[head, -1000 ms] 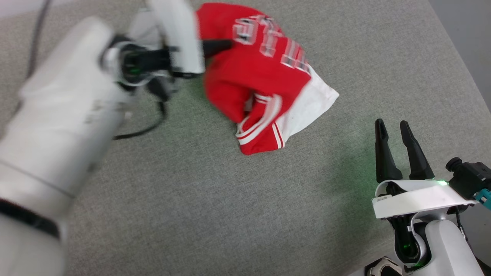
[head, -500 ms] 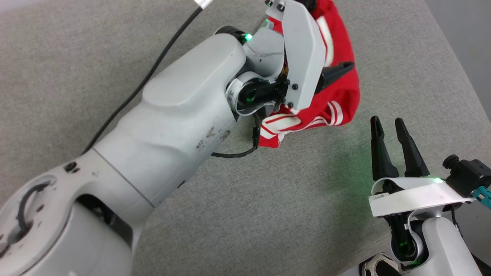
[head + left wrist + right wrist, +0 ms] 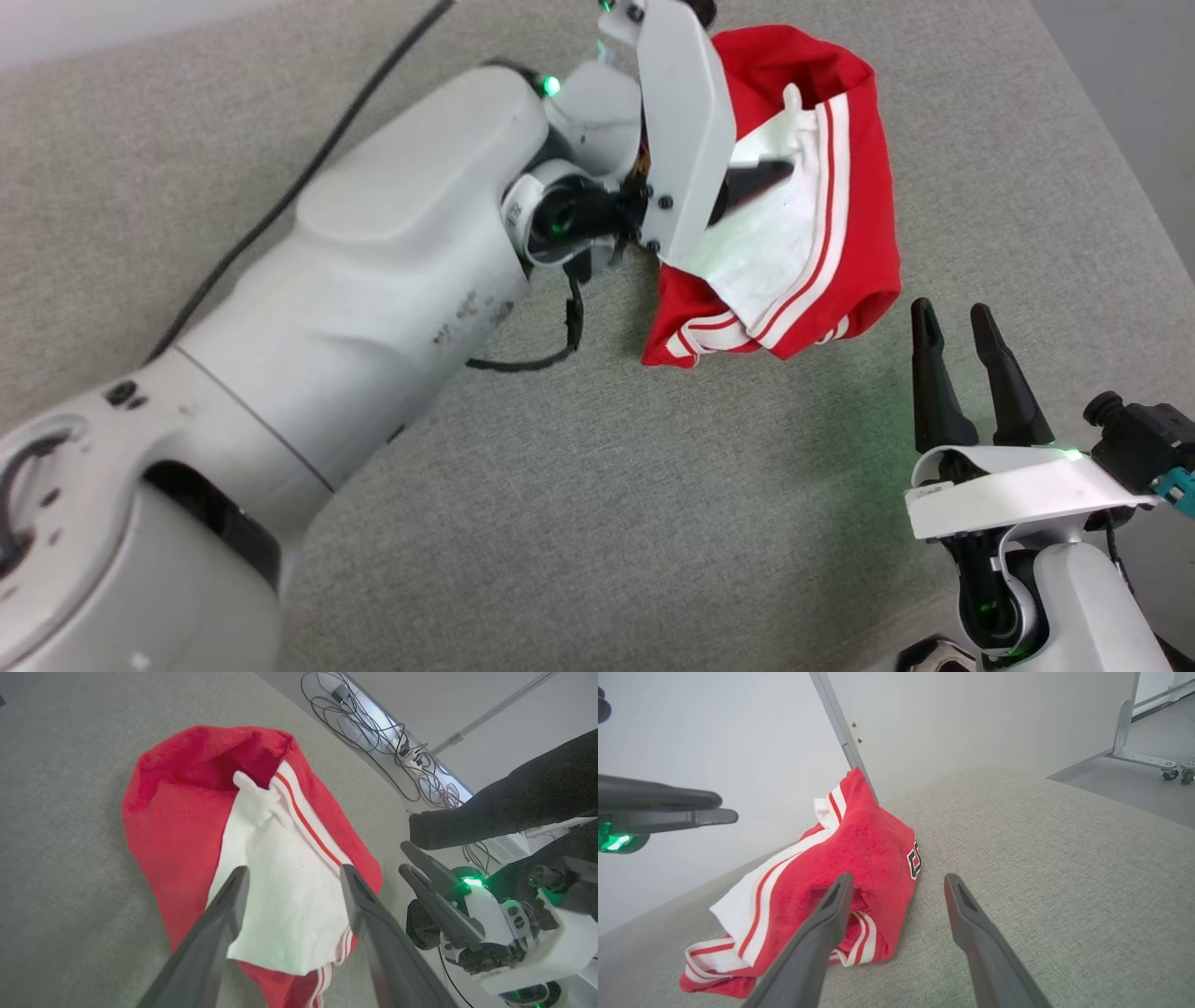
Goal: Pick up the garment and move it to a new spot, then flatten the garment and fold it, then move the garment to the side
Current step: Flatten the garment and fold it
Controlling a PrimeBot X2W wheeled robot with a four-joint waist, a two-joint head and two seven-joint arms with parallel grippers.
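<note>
You have the shirt [image 3: 859, 233] lying bunched on the grey pad [image 3: 653, 513]. Your left claw [image 3: 294, 870] hangs over the shirt's white panel with its fingers spread and nothing between them. Your right claw [image 3: 951, 313] sits near the shirt's striped hem, its fingers apart and empty.
</note>
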